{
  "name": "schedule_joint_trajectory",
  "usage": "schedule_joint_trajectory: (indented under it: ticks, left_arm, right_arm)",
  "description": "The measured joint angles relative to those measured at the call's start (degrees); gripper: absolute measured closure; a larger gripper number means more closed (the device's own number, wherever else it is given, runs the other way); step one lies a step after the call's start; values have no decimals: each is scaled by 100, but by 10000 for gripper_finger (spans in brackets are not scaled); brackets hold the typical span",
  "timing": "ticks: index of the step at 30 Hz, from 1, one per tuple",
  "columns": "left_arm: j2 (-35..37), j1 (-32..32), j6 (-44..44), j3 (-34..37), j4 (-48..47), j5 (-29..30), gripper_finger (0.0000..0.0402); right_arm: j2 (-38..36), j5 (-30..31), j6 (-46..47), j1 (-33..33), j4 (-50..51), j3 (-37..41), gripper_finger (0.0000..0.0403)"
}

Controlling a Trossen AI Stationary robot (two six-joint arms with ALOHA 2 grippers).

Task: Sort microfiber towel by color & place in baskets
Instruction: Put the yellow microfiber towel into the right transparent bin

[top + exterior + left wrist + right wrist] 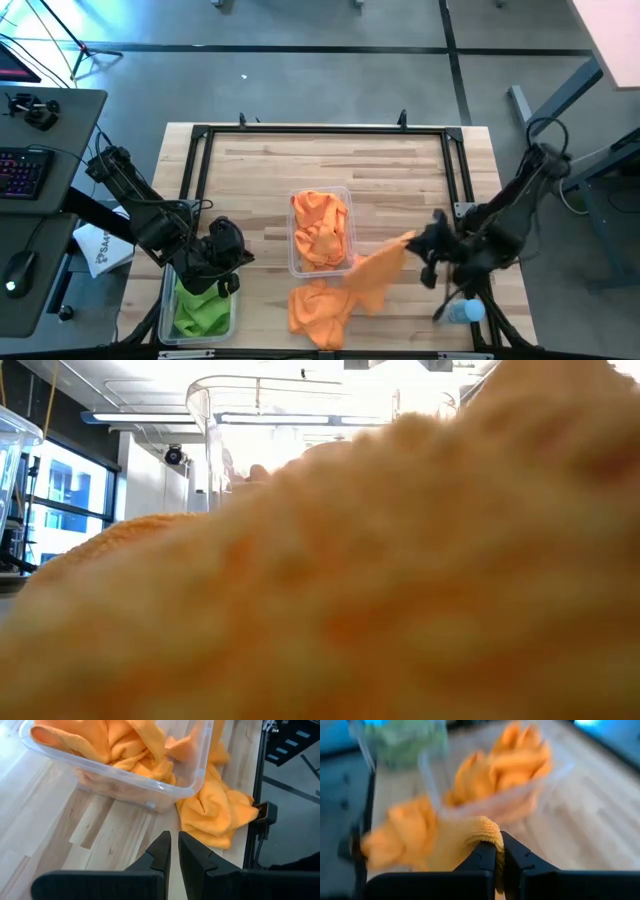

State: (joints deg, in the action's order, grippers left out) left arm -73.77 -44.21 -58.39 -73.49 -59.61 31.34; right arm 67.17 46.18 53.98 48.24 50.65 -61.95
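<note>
A clear bin (321, 233) in the table's middle holds orange towels; a second clear bin (203, 310) at the near left corner holds green towels. My right gripper (415, 243) is shut on an orange towel (378, 275), lifted right of the middle bin. Another orange towel (318, 310) lies crumpled on the table at the near edge, in front of that bin. My left gripper (228, 262) hovers shut above the green bin's right rim, touching nothing. In the low view orange cloth (380, 590) fills most of the picture. My right gripper pinches the orange towel by a bunched fold at its upper edge (489, 832) between its two fingers. The fingers come from the table's right side, slanting down. The towel hangs slack below and to the left of them, its lower end reaching toward the crumpled towel on the table.
A clear water bottle with a blue cap (463, 312) lies at the near right corner, under my right arm. A black frame (320, 131) runs round the table top. Bare wood lies on the far half of the table.
</note>
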Motion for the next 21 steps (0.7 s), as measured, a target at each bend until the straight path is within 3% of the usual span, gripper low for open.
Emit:
schedule_joint_trajectory:
  ticks: [5, 11, 16, 21]
  left_arm:
    - [-1, 0, 3, 0, 0, 104, 379]
    - [-23, 33, 12, 0, 0, 726, 379]
    - [-46, 268, 898, 0, -2, 849, 379]
    - [-47, 645, 2080, 0, -4, 392, 380]
  right_arm:
    - [-660, 1197, -505, 206, -256, 0, 401]
    - [-1046, 2069, -1828, 143, -1360, 0, 402]
    - [-1018, 1993, -3492, -110, -3212, 0, 402]
    - [-920, 1453, -5235, -488, -5244, 0, 402]
